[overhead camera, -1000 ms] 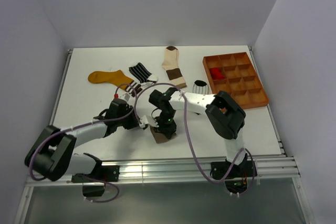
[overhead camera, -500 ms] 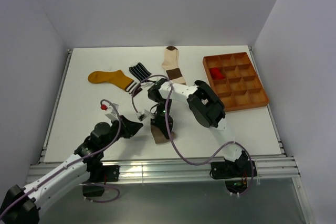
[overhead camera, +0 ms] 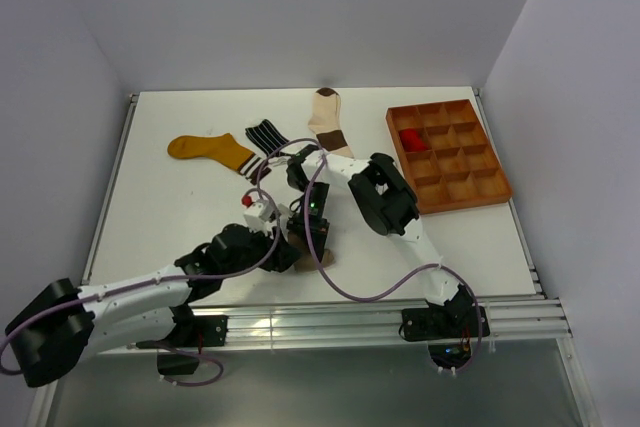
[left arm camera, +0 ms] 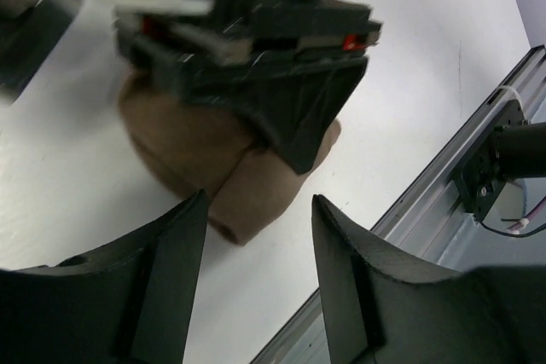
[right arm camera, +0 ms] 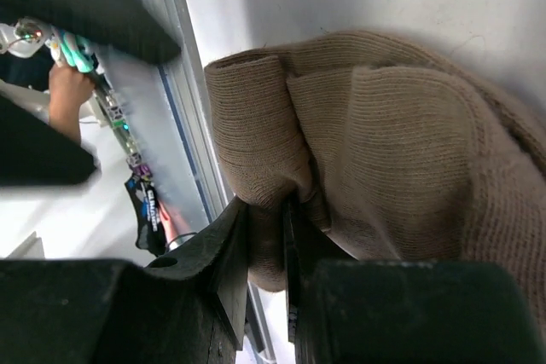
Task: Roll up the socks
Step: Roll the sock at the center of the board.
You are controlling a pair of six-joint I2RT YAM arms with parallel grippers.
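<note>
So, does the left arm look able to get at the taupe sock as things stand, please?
Probably yes: the left gripper stands open facing the taupe sock, with nothing between them. The right gripper is clamped on the sock's near edge, so most of it is free.

Near-centre crowded, left side open
Right gripper (overhead camera: 312,235) and left gripper (overhead camera: 284,255) flank the taupe sock (overhead camera: 322,259); table (overhead camera: 150,217) lies bare leftward.
</note>
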